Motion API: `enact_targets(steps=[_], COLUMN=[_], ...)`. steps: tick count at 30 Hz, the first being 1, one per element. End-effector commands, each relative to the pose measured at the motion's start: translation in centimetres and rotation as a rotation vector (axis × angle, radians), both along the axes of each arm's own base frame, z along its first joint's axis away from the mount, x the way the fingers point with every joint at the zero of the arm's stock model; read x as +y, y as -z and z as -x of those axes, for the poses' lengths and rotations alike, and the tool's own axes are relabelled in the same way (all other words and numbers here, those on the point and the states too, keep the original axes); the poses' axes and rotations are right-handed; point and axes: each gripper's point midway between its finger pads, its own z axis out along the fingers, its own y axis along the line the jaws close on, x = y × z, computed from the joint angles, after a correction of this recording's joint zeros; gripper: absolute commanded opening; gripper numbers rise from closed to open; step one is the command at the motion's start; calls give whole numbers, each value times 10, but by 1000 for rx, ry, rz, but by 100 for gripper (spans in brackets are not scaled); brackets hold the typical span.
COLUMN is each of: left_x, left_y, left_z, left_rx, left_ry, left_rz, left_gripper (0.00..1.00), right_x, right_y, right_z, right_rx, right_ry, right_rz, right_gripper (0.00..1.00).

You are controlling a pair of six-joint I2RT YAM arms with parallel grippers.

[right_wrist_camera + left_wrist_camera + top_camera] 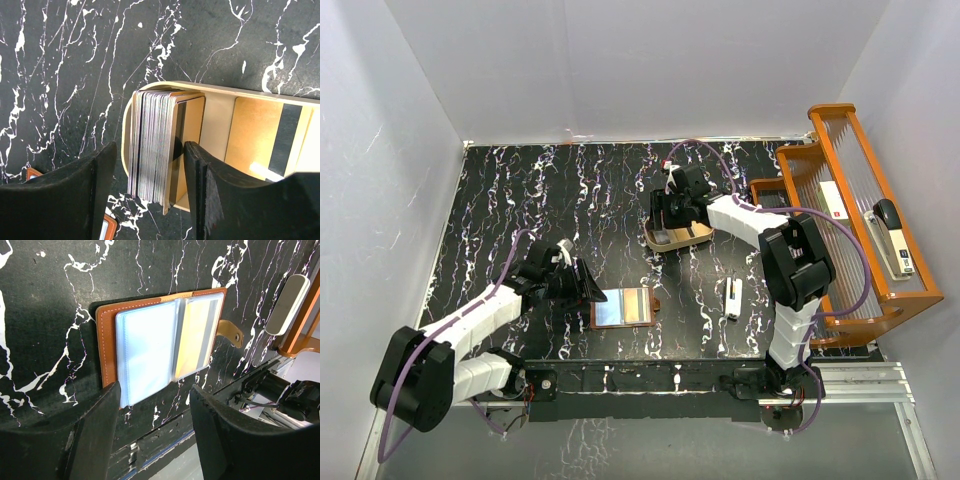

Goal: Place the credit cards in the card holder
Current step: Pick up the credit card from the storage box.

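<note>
Both parted: right fingers (65, 195) astride credit cards (152, 145), left fingers (95, 435) at card holder (150, 350)

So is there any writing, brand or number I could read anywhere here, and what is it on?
Nothing here can be read.
Red mark on the white flat pack in the orange-framed rack: too small to read.
Faces of the stack of plastic credit cards in the tan oval tray: edge-on, no print shows.
Cover and sleeves of the brown leather card holder: no lettering.
</note>
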Motion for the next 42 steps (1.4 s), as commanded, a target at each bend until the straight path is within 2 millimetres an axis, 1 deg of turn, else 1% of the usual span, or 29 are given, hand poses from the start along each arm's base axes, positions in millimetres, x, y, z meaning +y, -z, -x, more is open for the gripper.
enact_targets(steps=[1,9,15,22,26,29,31,35,39,42], left_x=[-4,-4,-4,2,9,15,17,18,14,15], left_y=[-4,-1,0,4,6,8,8,10,14,19], left_z=[1,2,1,0,0,1,1,0,2,4], left_rx=[11,21,22,30,30,43,46,41,51,59], left_ry=[16,14,9,-6,-19,-35,-41,-42,-23,-15], left_rz=[21,26,23,-22,-64,-99,-111,-115,-98,-103], left_gripper=[56,56,56,56,56,56,56,55,54,53], right_x=[14,10,5,-5,-13,-23,-30,-47,-55,-53], right_y=[-46,-45,-50,-59,-60,-60,-74,-89,-98,-102], right_z=[-11,-11,-13,-16,-17,-17,-15,-10,2,19], right_rx=[-118,-122,-144,-177,-183,-190,-215,-237,-238,-215], right_ry=[-6,13,30,58,82,114,138,188,198,169], right_rz=[-98,-87,-74,-40,-4,39,53,95,99,67], right_gripper=[51,36,22,8,1,0,0,0,0,0])
